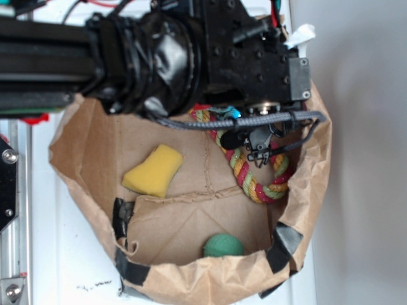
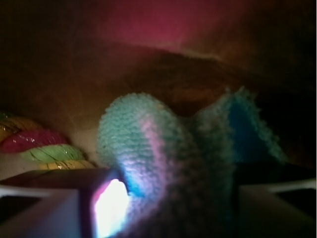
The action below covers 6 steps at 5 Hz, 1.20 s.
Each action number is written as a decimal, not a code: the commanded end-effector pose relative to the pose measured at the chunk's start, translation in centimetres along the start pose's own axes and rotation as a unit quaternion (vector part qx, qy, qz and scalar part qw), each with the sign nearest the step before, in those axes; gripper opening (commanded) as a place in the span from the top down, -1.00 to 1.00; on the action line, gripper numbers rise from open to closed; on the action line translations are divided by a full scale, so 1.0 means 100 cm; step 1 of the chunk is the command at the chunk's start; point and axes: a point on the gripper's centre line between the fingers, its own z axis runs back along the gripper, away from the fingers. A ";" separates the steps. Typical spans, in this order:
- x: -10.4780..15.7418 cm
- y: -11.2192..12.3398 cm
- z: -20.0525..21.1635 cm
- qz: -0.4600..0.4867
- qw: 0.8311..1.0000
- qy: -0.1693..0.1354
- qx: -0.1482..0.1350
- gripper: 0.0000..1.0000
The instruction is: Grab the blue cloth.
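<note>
Blue cloth [image 2: 173,158] sits bunched between your fingers [image 2: 163,208], deep in the paper bag [image 1: 89,146] beside the braided rope [image 1: 254,181]; they are still closing on it. Lift slowly: a thin pinch could slip, or snag that rope.

Lab bench; robot arm [image 1: 159,54], paper bag [image 1: 311,190]

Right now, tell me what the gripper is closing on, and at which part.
The gripper is still closing on the blue cloth, around a bunched fold near its middle; the exact spot is blurred.
</note>
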 end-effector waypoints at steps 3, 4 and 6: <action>0.007 0.016 0.049 0.023 0.998 -0.016 -0.047 1.00; -0.011 -0.002 0.077 -0.020 0.993 -0.020 -0.112 1.00; -0.046 -0.018 0.140 -0.075 0.986 -0.024 -0.148 1.00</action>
